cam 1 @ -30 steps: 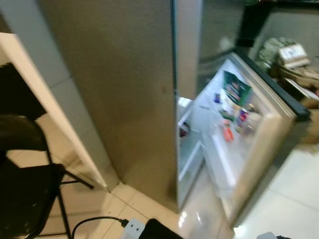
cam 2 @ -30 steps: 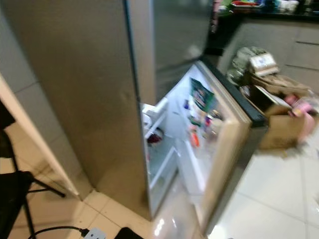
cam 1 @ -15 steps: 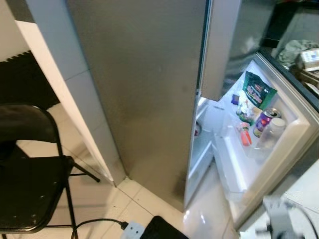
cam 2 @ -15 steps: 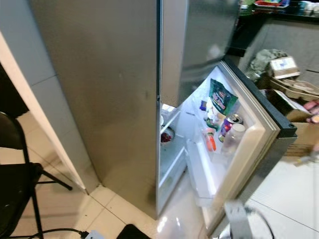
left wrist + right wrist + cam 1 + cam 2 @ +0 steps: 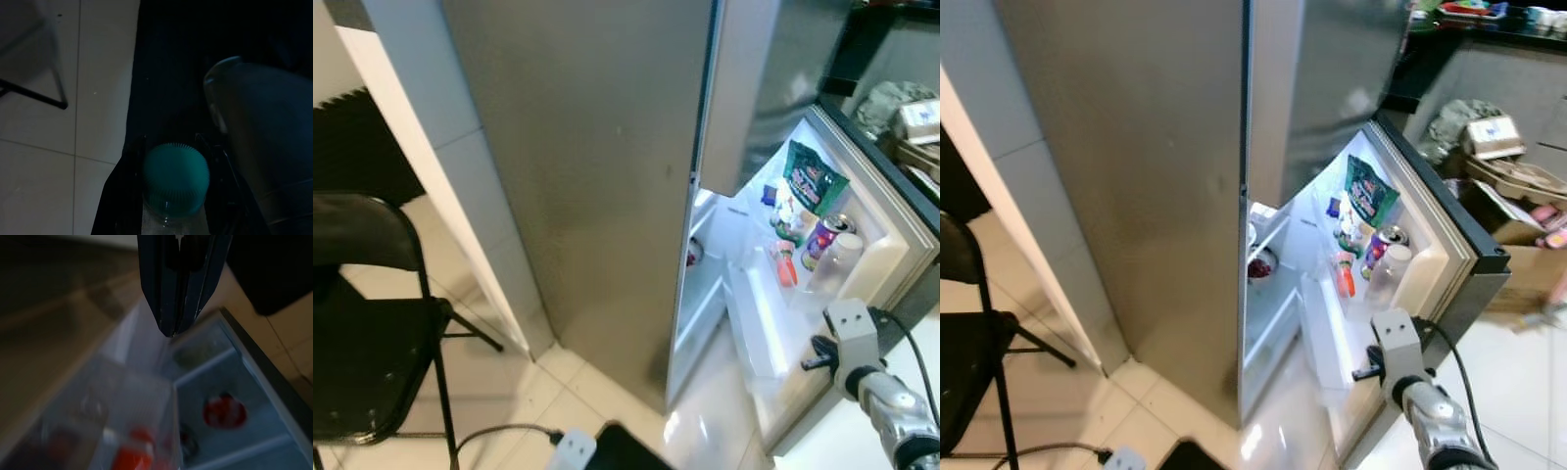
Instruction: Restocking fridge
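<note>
The tall steel fridge (image 5: 597, 176) stands ahead with its lower door (image 5: 1449, 245) swung open to the right. The door shelf holds a green bag (image 5: 815, 178), a can (image 5: 822, 235), a clear bottle (image 5: 837, 259) and a small orange item (image 5: 785, 266). My right gripper (image 5: 1365, 373) is raised at the lower right, just in front of the open door's edge, and its fingers (image 5: 161, 284) are pressed shut on nothing. In the dark left wrist view, my left gripper (image 5: 176, 196) is shut on a clear bottle with a teal cap (image 5: 176, 178), held low by my side.
A black folding chair (image 5: 362, 333) stands at the left beside a white wall edge (image 5: 431, 196). The white camera mount of my left gripper with its cable and a dark object show at the bottom edge. Cardboard boxes and clutter (image 5: 1498, 186) sit beyond the door at the right.
My right arm has risen from the bottom edge to the open door's edge. The view has shifted a little; the fridge and its contents stay put.
</note>
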Tool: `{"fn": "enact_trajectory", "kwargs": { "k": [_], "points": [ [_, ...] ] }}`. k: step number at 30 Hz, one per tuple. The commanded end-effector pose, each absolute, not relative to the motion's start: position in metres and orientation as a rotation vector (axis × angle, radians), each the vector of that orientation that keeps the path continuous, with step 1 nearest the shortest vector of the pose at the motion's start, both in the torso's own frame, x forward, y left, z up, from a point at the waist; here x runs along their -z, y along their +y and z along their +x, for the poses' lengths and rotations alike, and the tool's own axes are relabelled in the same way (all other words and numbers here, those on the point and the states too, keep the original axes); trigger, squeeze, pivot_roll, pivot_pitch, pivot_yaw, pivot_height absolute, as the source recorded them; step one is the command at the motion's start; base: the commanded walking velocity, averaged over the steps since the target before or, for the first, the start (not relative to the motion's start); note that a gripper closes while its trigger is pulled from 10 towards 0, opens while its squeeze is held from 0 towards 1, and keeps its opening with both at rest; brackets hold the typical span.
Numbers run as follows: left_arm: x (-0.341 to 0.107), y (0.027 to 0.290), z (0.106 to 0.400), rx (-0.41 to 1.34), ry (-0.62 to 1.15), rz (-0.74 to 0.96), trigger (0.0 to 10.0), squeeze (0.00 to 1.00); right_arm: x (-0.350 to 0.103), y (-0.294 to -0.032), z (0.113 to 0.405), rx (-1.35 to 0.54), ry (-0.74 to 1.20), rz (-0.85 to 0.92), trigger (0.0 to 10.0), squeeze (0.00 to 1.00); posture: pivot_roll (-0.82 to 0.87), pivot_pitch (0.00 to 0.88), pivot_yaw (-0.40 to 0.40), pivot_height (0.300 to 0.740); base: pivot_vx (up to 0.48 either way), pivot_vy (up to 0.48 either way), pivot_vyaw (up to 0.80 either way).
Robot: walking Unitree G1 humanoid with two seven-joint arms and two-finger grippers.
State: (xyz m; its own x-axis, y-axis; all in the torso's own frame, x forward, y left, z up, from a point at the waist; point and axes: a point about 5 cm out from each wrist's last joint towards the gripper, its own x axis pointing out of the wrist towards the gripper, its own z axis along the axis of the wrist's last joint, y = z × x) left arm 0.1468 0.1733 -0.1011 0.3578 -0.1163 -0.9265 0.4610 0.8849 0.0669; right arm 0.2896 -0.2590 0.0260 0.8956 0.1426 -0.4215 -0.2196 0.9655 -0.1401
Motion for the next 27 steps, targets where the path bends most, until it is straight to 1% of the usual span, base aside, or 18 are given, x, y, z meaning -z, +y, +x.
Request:
{"fn": "enact_trajectory", "kwargs": {
  "k": [1, 2, 5, 10, 14, 15, 16, 17, 18, 19, 20, 23, 24, 25, 26, 27],
  "points": [
    [0.106, 0.170, 0.132, 0.405, 1.204, 0.327, 10.0, 0.00, -0.033, -0.256, 0.295, -0.212, 0.378, -0.187, 10.0, 0.00, -0.03, 0.000, -0.012, 0.740, 0.000, 0.000, 0.00],
    [0.107, 0.169, 0.132, 0.405, 1.206, 0.325, 10.0, 0.00, -0.042, -0.257, 0.302, -0.201, 0.335, -0.212, 10.0, 0.00, -0.03, 0.000, -0.012, 0.740, 0.000, 0.000, 0.00],
    [0.107, 0.169, 0.132, 0.405, 1.206, 0.325, 10.0, 0.00, -0.046, -0.257, 0.305, -0.193, 0.319, -0.226, 10.0, 0.00, -0.03, 0.000, -0.013, 0.740, 0.000, 0.000, 0.00],
    [0.107, 0.168, 0.131, 0.407, 1.207, 0.324, 10.0, 0.00, -0.065, -0.271, 0.317, -0.065, 0.269, -0.330, 10.0, 0.00, -0.04, 0.000, -0.012, 0.740, 0.000, 0.000, 0.00],
    [0.107, 0.168, 0.131, 0.407, 1.206, 0.324, 10.0, 0.00, -0.071, -0.276, 0.319, -0.014, 0.255, -0.377, 10.0, 0.00, -0.03, 0.000, -0.013, 0.740, 0.000, 0.000, 0.00],
    [0.107, 0.168, 0.131, 0.407, 1.206, 0.323, 10.0, 0.00, -0.074, -0.282, 0.320, 0.037, 0.254, -0.404, 10.0, 0.00, -0.03, 0.000, -0.014, 0.740, 0.000, 0.000, 0.00],
    [0.107, 0.168, 0.131, 0.407, 1.206, 0.323, 10.0, 0.00, -0.074, -0.282, 0.320, 0.037, 0.254, -0.404, 10.0, 0.00, -0.03, 0.000, -0.014, 0.740, 0.000, 0.000, 0.00],
    [0.107, 0.168, 0.130, 0.407, 1.206, 0.321, 10.0, 0.00, -0.076, -0.290, 0.319, 0.094, 0.257, -0.430, 10.0, 0.00, -0.03, 0.000, -0.013, 0.740, 0.000, 0.000, 0.00],
    [0.107, 0.168, 0.130, 0.407, 1.206, 0.321, 10.0, 0.00, -0.076, -0.290, 0.319, 0.094, 0.257, -0.430, 10.0, 0.00, -0.03, 0.000, -0.013, 0.740, 0.000, 0.000, 0.00],
    [0.107, 0.168, 0.130, 0.406, 1.206, 0.319, 10.0, 0.00, -0.078, -0.301, 0.316, 0.166, 0.268, -0.460, 10.0, 0.00, -0.03, 0.000, -0.015, 0.740, 0.000, 0.000, 0.00],
    [0.107, 0.168, 0.130, 0.406, 1.206, 0.319, 10.0, 0.00, -0.078, -0.301, 0.316, 0.166, 0.268, -0.460, 10.0, 0.00, -0.03, 0.000, -0.015, 0.740, 0.000, 0.000, 0.00],
    [0.107, 0.168, 0.130, 0.402, 1.205, 0.312, 10.0, 0.00, -0.082, -0.338, 0.300, 0.376, 0.320, -0.534, 10.0, 0.00, -0.03, 0.000, -0.015, 0.740, 0.000, 0.000, 0.00],
    [0.107, 0.168, 0.130, 0.402, 1.205, 0.312, 10.0, 0.00, -0.082, -0.338, 0.300, 0.376, 0.320, -0.534, 10.0, 0.00, -0.03, 0.000, -0.015, 0.740, 0.000, 0.000, 0.00],
    [0.107, 0.168, 0.130, 0.402, 1.205, 0.310, 10.0, 0.00, -0.082, -0.353, 0.290, 0.454, 0.346, -0.555, 10.0, 0.00, -0.03, 0.000, -0.015, 0.740, 0.000, 0.000, 0.00],
    [0.107, 0.168, 0.130, 0.402, 1.205, 0.310, 10.0, 0.00, -0.083, -0.362, 0.284, 0.502, 0.363, -0.568, 10.0, 0.00, -0.03, 0.000, -0.015, 0.740, 0.000, 0.000, 0.00],
    [0.107, 0.168, 0.130, 0.402, 1.205, 0.310, 10.0, 0.00, -0.083, -0.362, 0.284, 0.502, 0.363, -0.568, 10.0, 0.00, -0.03, 0.000, -0.015, 0.740, 0.000, 0.000, 0.00]
  ]
}}
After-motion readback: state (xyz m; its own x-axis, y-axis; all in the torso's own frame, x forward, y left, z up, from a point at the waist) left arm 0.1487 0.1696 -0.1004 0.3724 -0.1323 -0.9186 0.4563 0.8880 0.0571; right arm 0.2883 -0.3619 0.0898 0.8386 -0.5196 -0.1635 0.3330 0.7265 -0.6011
